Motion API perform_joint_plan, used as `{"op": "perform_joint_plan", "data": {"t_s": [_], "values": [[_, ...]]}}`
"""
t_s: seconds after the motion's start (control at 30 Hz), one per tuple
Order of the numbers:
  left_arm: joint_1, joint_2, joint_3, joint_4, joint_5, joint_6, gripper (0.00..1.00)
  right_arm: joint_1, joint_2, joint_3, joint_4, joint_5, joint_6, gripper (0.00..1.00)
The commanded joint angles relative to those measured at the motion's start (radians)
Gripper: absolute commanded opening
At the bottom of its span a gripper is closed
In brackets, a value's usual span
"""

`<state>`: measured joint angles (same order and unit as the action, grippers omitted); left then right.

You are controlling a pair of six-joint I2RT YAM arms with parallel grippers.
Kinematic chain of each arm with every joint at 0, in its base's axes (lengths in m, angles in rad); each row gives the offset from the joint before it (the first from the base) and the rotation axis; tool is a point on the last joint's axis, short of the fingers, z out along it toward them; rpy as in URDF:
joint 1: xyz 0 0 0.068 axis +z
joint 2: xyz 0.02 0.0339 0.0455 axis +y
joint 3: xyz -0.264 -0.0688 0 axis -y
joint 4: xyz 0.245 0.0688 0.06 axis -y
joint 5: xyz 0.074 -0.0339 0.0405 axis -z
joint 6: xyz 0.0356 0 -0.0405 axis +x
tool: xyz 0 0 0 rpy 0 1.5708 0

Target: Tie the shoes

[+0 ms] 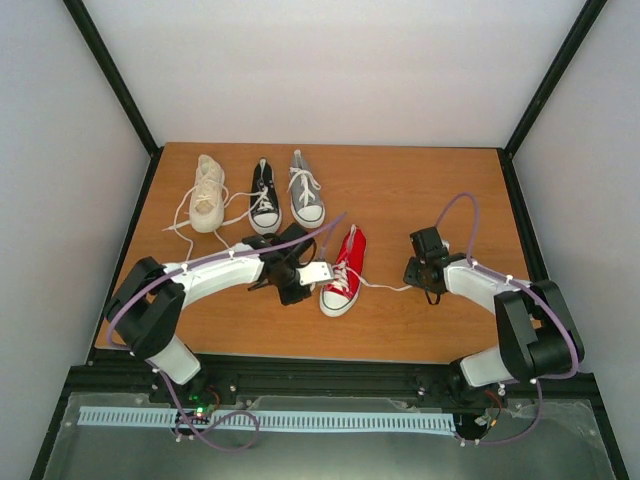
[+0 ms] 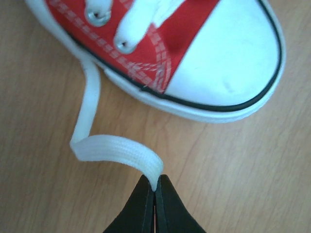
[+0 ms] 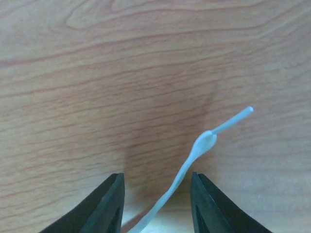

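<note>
The red shoe lies mid-table, toe toward me; its white toe cap is at the upper right of the left wrist view. My left gripper is shut on the red shoe's left lace, which loops back to the shoe's side. In the top view it sits just left of the toe. My right gripper is open, low over the table; the red shoe's right lace end lies between its fingers, untouched. It is right of the shoe. The cream high-top, black and grey shoes stand at the back.
Loose white laces trail from the back shoes over the wooden table. Black frame posts and white walls close in the table on three sides.
</note>
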<state>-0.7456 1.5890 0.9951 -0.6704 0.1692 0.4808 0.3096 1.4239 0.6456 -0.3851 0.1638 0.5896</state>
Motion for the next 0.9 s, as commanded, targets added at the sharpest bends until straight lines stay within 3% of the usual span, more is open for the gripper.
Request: {"op": "perform_joint_plan", "data": {"t_s": [0.0,0.13,0.3,0.47,0.73,0.87], "values": [[-0.024,0.016,0.048,0.005,0.104,0.035,0.01,-0.057,0.039,-0.033,0.090,-0.046,-0.030,0.32],[-0.022,-0.080,0.121,-0.060,0.104,0.048,0.01,-0.110,0.031,-0.033,0.105,-0.083,-0.080,0.04],[-0.020,-0.183,0.355,-0.181,0.019,0.024,0.01,-0.139,-0.076,0.037,0.054,-0.086,-0.182,0.03],[-0.020,-0.188,0.577,-0.274,0.026,0.012,0.01,-0.139,-0.233,0.130,-0.007,-0.119,-0.281,0.03],[-0.020,-0.213,0.551,-0.283,-0.028,0.015,0.01,-0.139,-0.385,0.253,-0.040,-0.244,-0.357,0.03],[-0.020,-0.231,0.519,-0.298,-0.031,0.018,0.01,-0.139,-0.376,0.302,-0.010,-0.347,-0.394,0.03]]}}
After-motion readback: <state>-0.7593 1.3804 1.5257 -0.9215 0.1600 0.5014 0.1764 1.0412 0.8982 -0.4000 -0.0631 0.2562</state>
